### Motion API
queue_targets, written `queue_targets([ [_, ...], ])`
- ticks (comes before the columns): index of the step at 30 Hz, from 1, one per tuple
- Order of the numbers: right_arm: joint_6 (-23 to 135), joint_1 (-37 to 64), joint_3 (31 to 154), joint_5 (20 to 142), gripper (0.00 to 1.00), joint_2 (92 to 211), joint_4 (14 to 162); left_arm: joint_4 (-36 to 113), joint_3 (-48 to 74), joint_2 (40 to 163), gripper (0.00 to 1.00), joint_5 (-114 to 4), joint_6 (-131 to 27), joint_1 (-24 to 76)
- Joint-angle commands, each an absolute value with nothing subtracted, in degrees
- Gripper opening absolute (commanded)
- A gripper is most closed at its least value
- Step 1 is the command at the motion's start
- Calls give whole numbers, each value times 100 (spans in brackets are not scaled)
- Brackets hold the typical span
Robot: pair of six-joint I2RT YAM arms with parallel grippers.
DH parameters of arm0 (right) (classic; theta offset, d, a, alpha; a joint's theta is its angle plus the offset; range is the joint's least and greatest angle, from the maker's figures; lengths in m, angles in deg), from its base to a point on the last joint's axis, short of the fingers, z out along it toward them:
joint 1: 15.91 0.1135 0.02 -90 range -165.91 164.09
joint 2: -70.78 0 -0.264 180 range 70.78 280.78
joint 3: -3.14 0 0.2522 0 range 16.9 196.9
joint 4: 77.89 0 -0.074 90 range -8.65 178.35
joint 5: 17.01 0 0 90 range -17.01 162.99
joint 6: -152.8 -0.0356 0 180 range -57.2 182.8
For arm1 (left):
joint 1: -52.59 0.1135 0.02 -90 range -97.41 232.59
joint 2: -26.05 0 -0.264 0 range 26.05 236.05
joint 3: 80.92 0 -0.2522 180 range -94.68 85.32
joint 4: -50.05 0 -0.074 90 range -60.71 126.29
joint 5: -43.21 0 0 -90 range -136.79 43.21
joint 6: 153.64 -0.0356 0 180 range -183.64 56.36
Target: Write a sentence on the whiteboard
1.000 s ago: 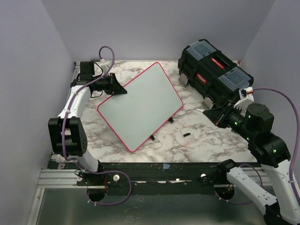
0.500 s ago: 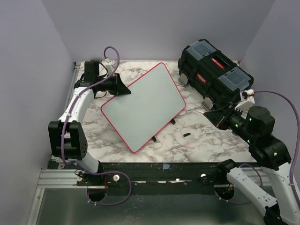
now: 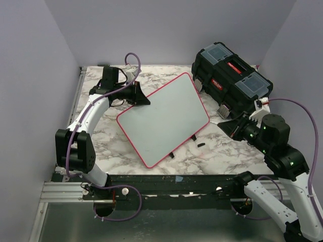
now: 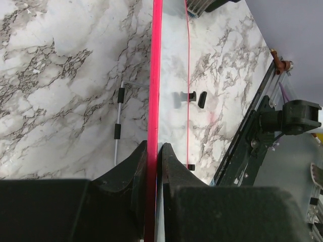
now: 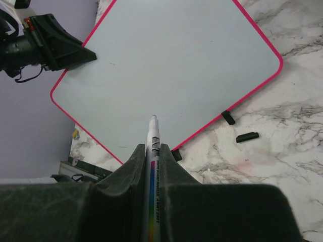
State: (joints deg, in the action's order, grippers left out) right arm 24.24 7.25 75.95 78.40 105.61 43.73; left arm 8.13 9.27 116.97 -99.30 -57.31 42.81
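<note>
The whiteboard (image 3: 164,121) is one flat, glossy rectangle with rounded corners and a thin red-pink rim. It sits over the middle of the tabletop (image 3: 227,151), turned diagonally: one corner points to the near edge and another to the far right corner. Its face is smooth and pale white. The tabletop is white marble pattern with grey veins.

The left end effector (image 3: 144,101) has two black fingers pressed onto the board's rim at its far left side; in the left wrist view the rim runs straight between them. The right end effector (image 3: 224,123), near the right edge of the tabletop, pinches one marker (image 5: 153,132), a slim white barrel with a coloured stripe, its tip pointing to the board but apart from it.

One toolbox (image 3: 232,75) of black hard plastic stands in the far right corner, with two grey translucent lid compartments and two metal latches. Two small black clips (image 5: 228,117) sit at the board's near right rim, and one loose black piece (image 5: 247,136) lies on the marble just beside them
</note>
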Motion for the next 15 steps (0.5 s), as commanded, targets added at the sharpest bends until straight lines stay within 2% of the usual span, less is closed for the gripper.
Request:
queue_targets([
  [1, 2412, 720, 7423, 7865, 1, 10549, 4581, 274, 1224, 11612, 0, -9498, -5942, 4060],
  [15, 2652, 713, 7399, 8473, 1, 11106, 5131, 671, 1706, 10926, 0, -8856, -5465, 3995],
])
